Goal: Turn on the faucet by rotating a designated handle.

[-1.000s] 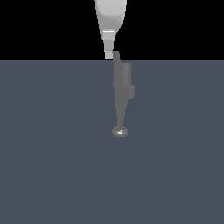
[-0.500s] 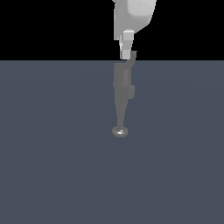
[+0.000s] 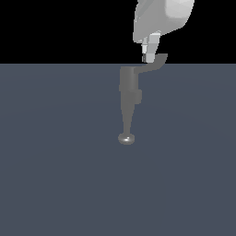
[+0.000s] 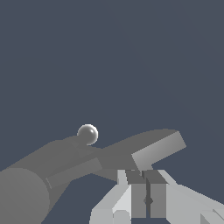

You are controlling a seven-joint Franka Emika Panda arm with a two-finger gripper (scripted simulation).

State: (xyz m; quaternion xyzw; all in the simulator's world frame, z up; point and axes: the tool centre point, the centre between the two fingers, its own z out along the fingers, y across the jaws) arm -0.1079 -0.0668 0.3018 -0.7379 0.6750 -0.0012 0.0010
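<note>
The grey faucet (image 3: 128,90) stands in the middle of the exterior view, and its spout tapers down to a shiny rounded knob (image 3: 126,138). The handle (image 3: 156,64) is a flat grey lever with a bent paddle tip that sticks out from the body toward the exterior view's right. My gripper (image 3: 148,58) is shut with nothing between its fingers, and its tips touch the handle near the paddle. In the wrist view, the closed gripper (image 4: 148,174) sits right against the handle's paddle (image 4: 155,148), with the faucet body (image 4: 39,175) and the knob (image 4: 87,134) beyond.
A flat dark grey floor (image 3: 55,175) lies under and around the faucet. The background above it is black. Nothing else shows.
My gripper has moved toward the exterior view's right. The handle, which lay close to the faucet body, has swung out to the right with it.
</note>
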